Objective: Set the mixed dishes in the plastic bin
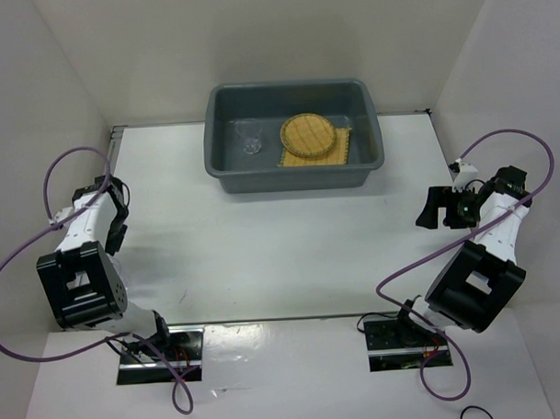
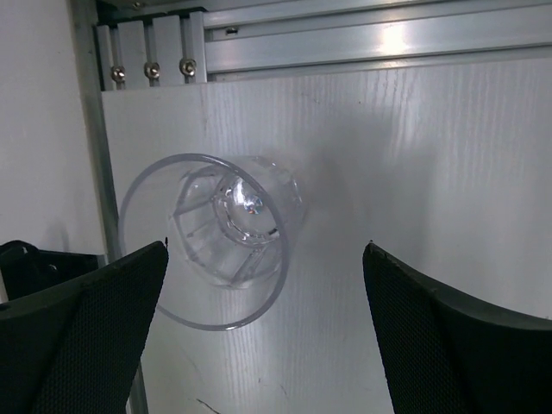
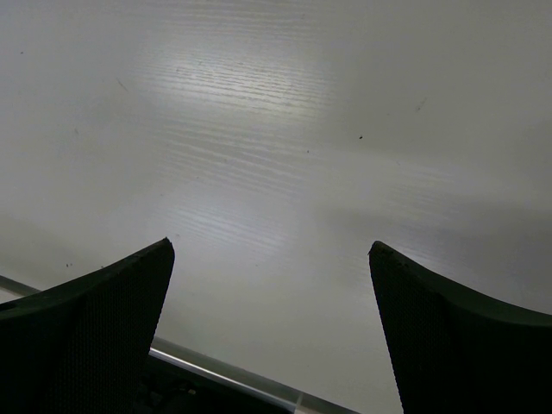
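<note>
My left hand (image 2: 266, 248) stands wide with nothing in it. A clear cup (image 2: 220, 237) stands upright on the worktop (image 2: 431, 172) just ahead of it, mouth up. The cup is not centred in my reach: it sits over toward my left finger (image 2: 86, 336), whose tip overlaps the rim in my wrist view, with a broad gap on the right-finger side. My right hand (image 3: 272, 248) is also wide and empty, with only bare worktop in front of it.

The plastic bin (image 1: 297, 175) is ahead of my left hand and well off to its right. Inside it a round yellow plate (image 1: 308, 133) rests on a square yellow mat (image 1: 345, 152), and another clear piece (image 1: 251, 143) sits apart from them. I cannot see an orange-brown disc anywhere.

I judge that this cup is what remains, and that it is a job for my left hand.

- I should slide a little to my left first so the cup's body lies midway between my fingers.
- The wall and the metal rail (image 2: 362, 43) are close on that side and beyond the cup, so that move must be small.
- I would then come down and close across the barrel, not the thin rim.
- The cup looks slick, so I would squeeze slowly and evenly.
- I would lift it straight up before swinging right.
- I would let it go low, in a bare part of the bin.
</note>
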You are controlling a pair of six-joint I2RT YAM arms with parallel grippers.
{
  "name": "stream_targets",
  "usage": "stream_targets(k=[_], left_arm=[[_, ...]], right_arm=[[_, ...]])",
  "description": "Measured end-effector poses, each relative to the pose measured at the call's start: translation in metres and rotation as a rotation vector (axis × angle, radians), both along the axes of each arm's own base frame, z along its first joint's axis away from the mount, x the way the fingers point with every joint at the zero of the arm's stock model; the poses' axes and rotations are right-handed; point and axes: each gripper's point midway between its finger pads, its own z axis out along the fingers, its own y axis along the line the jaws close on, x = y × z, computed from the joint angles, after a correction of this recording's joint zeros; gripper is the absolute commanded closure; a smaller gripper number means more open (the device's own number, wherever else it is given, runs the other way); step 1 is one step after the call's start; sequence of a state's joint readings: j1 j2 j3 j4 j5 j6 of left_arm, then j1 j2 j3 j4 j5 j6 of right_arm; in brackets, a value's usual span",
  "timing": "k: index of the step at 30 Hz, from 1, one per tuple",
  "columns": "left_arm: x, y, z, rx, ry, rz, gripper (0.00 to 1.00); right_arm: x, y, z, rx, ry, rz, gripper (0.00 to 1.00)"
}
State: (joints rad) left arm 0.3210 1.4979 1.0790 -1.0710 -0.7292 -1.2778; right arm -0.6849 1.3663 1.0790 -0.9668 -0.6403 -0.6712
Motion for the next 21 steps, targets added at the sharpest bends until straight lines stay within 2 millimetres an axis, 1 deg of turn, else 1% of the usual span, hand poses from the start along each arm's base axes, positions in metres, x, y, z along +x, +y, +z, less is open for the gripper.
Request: stream_targets(k=[5, 9, 11, 12, 14, 15, 18, 20, 21], left_arm=[[0.008, -0.001, -0.011, -0.044, -0.032, -0.028, 0.0], [0.01, -0.004, -0.022, -0.068, -0.035, -0.063, 0.11], [0.009, -0.006, -0.028, -0.082, -0.028, -0.084, 0.31], [0.01, -0.007, -0.03, -0.091, -0.029, -0.09, 0.43], [0.011, -0.009, -0.033, -0.102, -0.028, -0.111, 0.88], [0.011, -0.009, -0.033, -0.109, -0.025, -0.122, 1.0], [0.017, -0.011, -0.031, -0.128, -0.038, -0.15, 1.0], [0.028, -0.013, -0.02, -0.14, -0.084, -0.17, 1.0], [0.036, -0.014, -0.009, -0.146, -0.124, -0.193, 1.0]], right_arm=[[0.0, 0.0, 0.0, 0.0, 0.0, 0.0, 0.02], [0.0, 0.0, 0.0, 0.0, 0.0, -0.001, 0.02], [0.0, 0.0, 0.0, 0.0, 0.0, -0.001, 0.02], [0.0, 0.0, 0.0, 0.0, 0.0, -0.001, 0.02], [0.0, 0.0, 0.0, 0.0, 0.0, -0.001, 0.02], [0.0, 0.0, 0.0, 0.0, 0.0, -0.001, 0.02], [0.0, 0.0, 0.0, -0.001, 0.0, -0.001, 0.02], [0.0, 0.0, 0.0, -0.001, 0.0, -0.001, 0.02], [0.0, 0.0, 0.0, -0.001, 0.0, -0.001, 0.02]])
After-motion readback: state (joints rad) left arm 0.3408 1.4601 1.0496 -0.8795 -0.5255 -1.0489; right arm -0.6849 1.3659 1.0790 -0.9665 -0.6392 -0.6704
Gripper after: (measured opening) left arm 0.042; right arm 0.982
